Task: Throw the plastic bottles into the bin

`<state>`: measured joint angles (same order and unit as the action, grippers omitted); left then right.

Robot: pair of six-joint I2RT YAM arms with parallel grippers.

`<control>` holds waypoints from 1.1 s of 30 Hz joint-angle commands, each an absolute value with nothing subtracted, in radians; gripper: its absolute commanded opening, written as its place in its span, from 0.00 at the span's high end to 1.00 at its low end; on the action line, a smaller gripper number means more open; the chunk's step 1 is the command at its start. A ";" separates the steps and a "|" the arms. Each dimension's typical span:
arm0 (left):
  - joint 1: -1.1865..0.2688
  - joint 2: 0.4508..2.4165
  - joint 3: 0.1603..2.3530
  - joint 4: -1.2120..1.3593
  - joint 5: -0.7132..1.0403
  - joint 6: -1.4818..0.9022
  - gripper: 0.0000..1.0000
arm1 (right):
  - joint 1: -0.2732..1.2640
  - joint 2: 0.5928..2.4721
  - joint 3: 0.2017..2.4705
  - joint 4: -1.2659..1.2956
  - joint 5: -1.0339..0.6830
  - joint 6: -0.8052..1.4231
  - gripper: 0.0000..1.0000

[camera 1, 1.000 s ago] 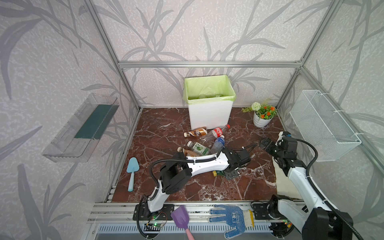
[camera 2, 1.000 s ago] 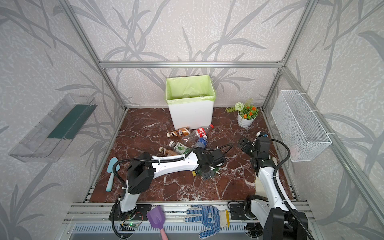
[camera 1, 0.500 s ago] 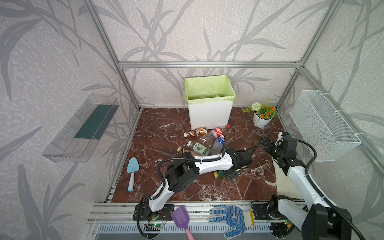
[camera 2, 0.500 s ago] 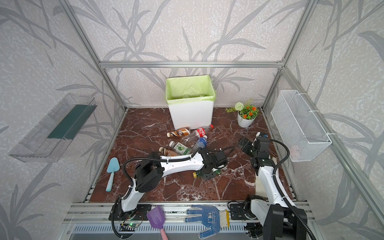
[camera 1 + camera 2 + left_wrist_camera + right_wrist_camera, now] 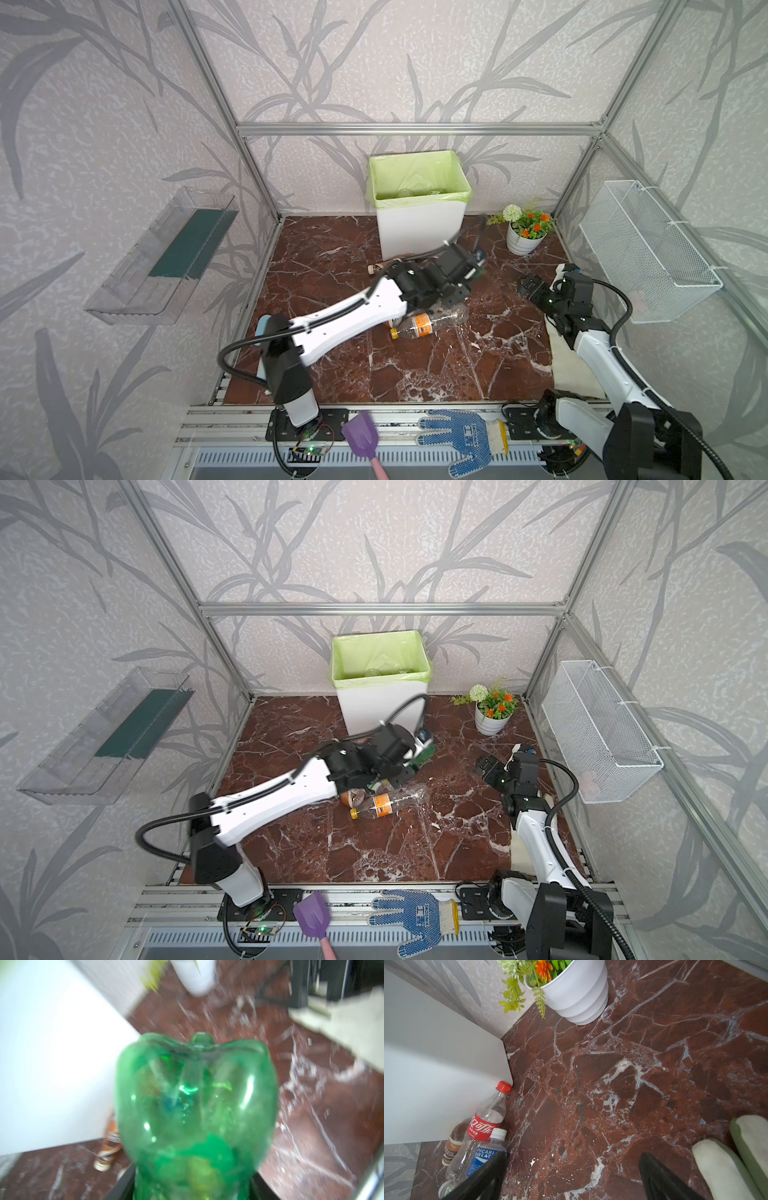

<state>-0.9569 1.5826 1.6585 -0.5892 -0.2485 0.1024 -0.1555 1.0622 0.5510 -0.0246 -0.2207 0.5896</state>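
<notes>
Newly raised, left hand [image 5: 471,268] clamps a blurred, half-hidden green bottle [image 5: 195,1105]; right hand [image 5: 530,287] spread apart.

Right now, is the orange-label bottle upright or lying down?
Lying down: the orange-label bottle rests on its side on the marble floor.

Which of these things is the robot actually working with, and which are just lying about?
Job: green bottle, orange-label bottle, red-label bottle, bin.
Lying about: flower pot, wire basket, glove, purple scoop.
</notes>
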 commanded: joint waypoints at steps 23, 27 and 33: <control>-0.471 2.050 2.423 -0.236 0.103 -0.175 0.01 | -0.157 1.042 0.562 -0.031 -0.311 0.576 0.04; -0.476 1.842 2.098 -0.018 0.105 -0.176 0.01 | -0.154 1.053 0.567 -0.043 -0.319 0.570 0.05; -0.476 1.572 1.690 0.058 0.021 -0.133 0.01 | -0.100 1.071 0.627 -0.106 -0.262 0.535 0.05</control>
<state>-0.4759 1.6470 1.8217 -0.0341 0.0685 -0.1513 -0.1238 1.0630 0.5735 -0.0681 -0.2928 0.5632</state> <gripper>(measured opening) 0.991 0.952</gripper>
